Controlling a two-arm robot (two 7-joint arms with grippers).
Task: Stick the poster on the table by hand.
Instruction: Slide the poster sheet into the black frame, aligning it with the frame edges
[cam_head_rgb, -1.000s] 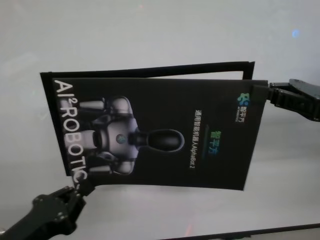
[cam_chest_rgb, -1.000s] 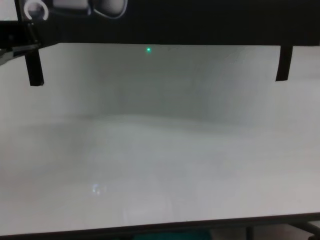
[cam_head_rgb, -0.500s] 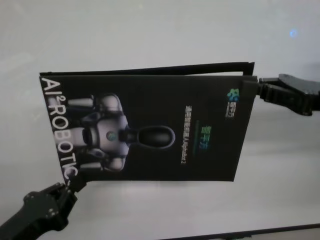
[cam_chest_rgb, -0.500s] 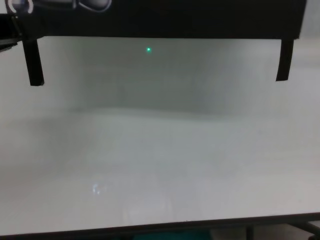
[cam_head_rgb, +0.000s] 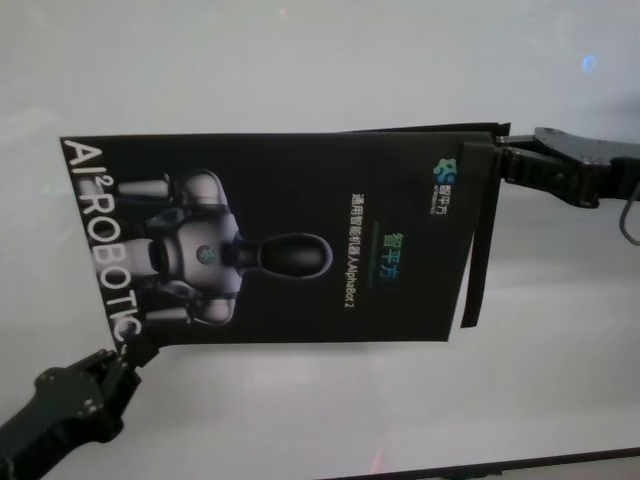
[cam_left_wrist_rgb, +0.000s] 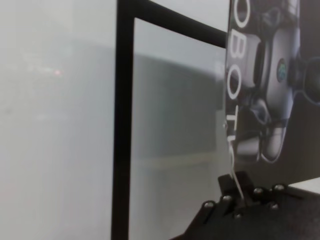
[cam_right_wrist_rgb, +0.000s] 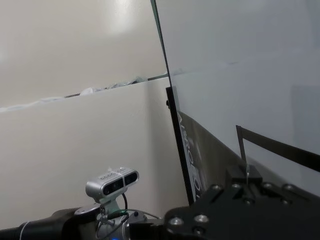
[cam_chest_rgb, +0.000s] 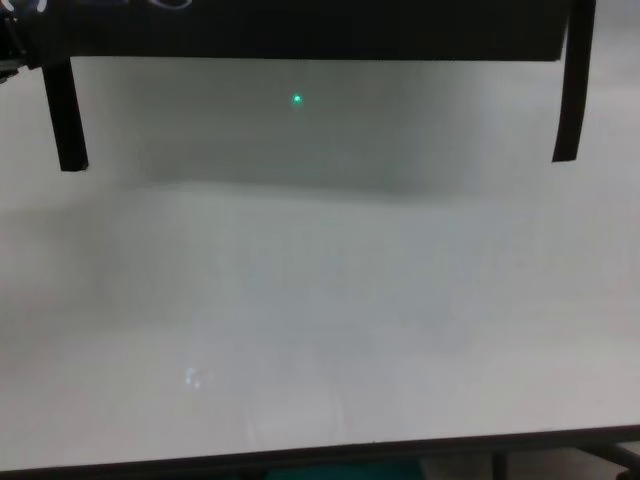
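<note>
The poster (cam_head_rgb: 300, 250) is a black sheet with a white-grey robot figure and white letters, held flat in the air over the white table (cam_head_rgb: 300, 60). My left gripper (cam_head_rgb: 135, 350) is shut on its near left corner. My right gripper (cam_head_rgb: 503, 152) is shut on its far right corner. In the left wrist view the left gripper (cam_left_wrist_rgb: 239, 195) pinches the poster's (cam_left_wrist_rgb: 280, 75) thin edge. In the right wrist view the right gripper (cam_right_wrist_rgb: 246, 175) clamps the poster's (cam_right_wrist_rgb: 210, 155) corner. The chest view shows part of the poster's printed face at the top.
Narrow black strips lie on the table: one along the poster's far edge (cam_head_rgb: 400, 130) and one down its right side (cam_head_rgb: 470, 260). Two strips (cam_chest_rgb: 65, 110) (cam_chest_rgb: 565, 90) lie flat on the table (cam_chest_rgb: 320, 300). The table's dark front edge (cam_chest_rgb: 320, 458) is near. A camera is mounted on my left wrist.
Both grippers have carried the poster to the left and higher. The right-hand strip now lies uncovered on the table beside the poster's right edge.
</note>
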